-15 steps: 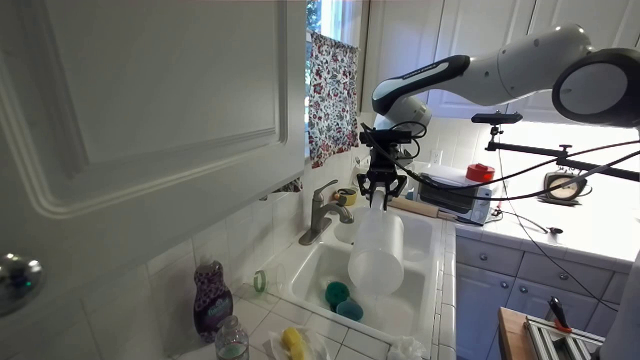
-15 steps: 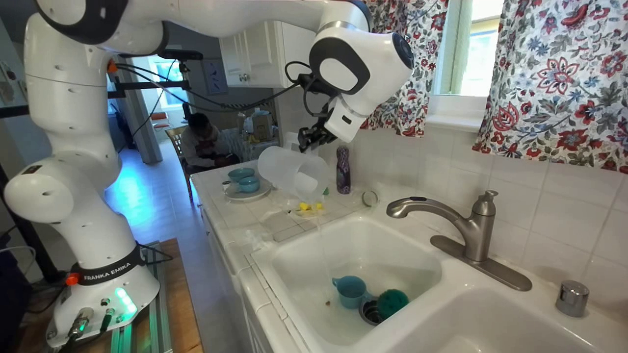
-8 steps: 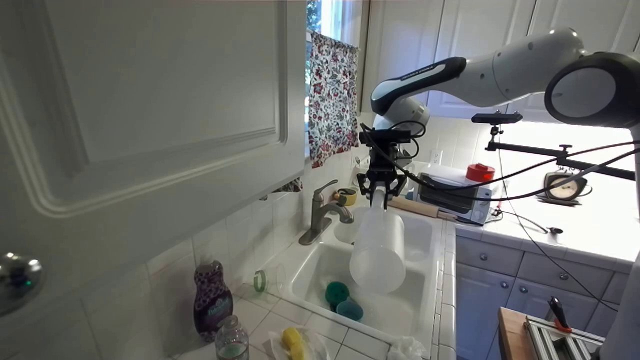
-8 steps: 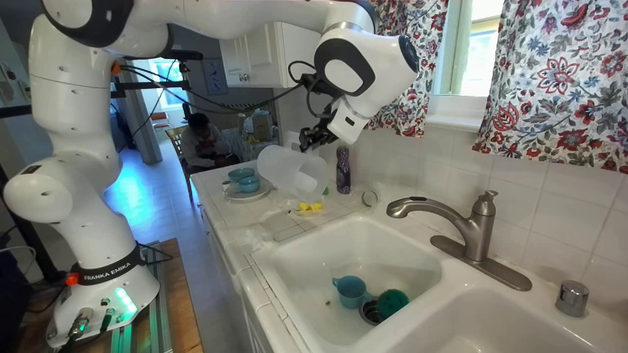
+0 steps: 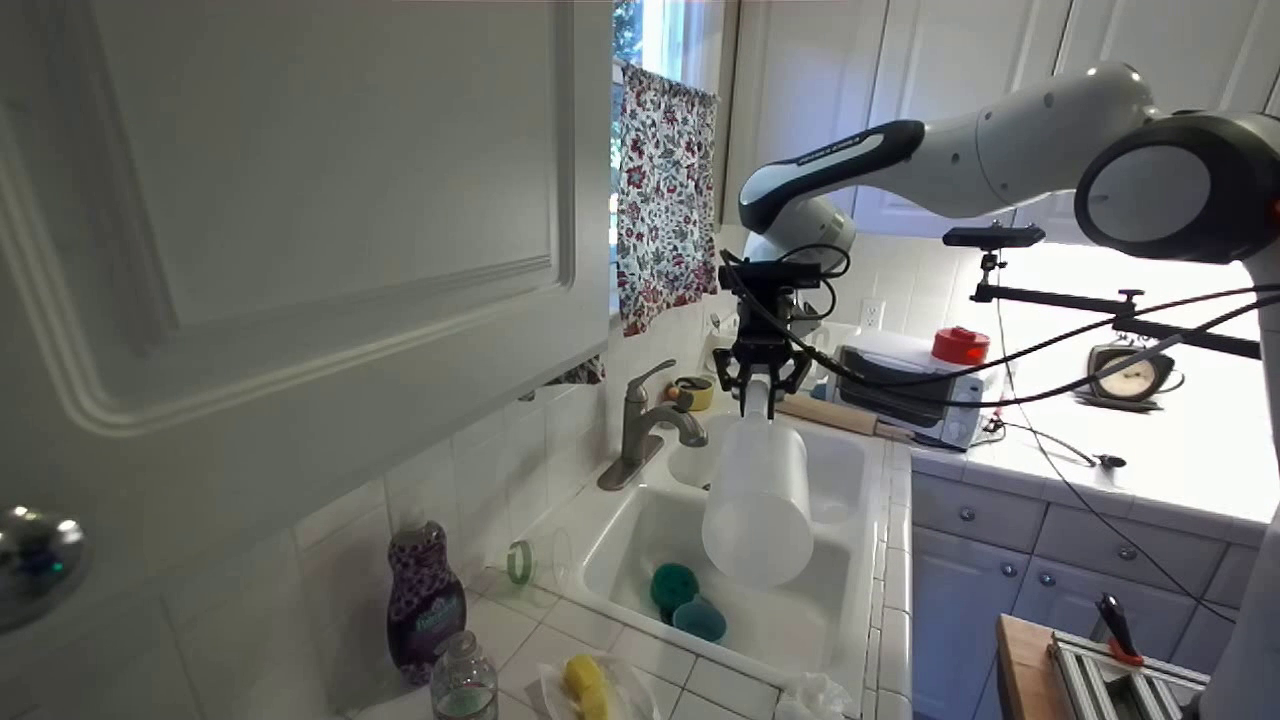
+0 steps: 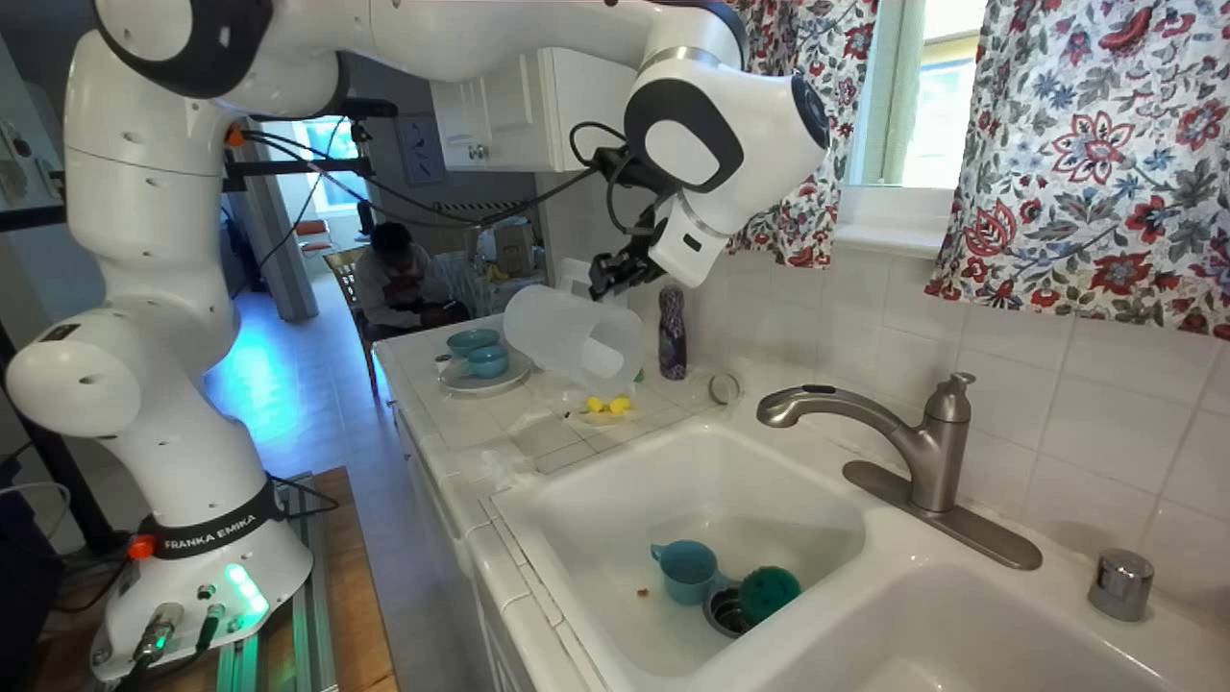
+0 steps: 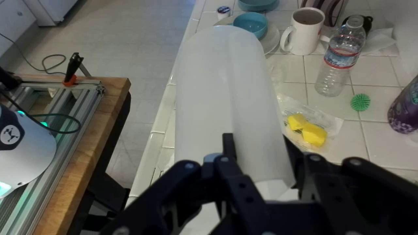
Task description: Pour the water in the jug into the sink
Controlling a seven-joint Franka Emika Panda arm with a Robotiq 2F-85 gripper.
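On the tiled surface [image 7: 375, 75] a white mug [image 7: 305, 36] shows only in the wrist view, while the gripper [image 7: 258, 140] clamps the jug [image 6: 567, 336] by its handle [image 5: 757, 397], tipped above the sink [image 6: 769, 490].

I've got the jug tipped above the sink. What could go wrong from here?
The jug is held tilted by its handle in the gripper, so a jolt might twist it loose.
Any water left inside, which I can't tell, could splash off the blue cup in the sink.
Swinging toward the faucet might knock it.
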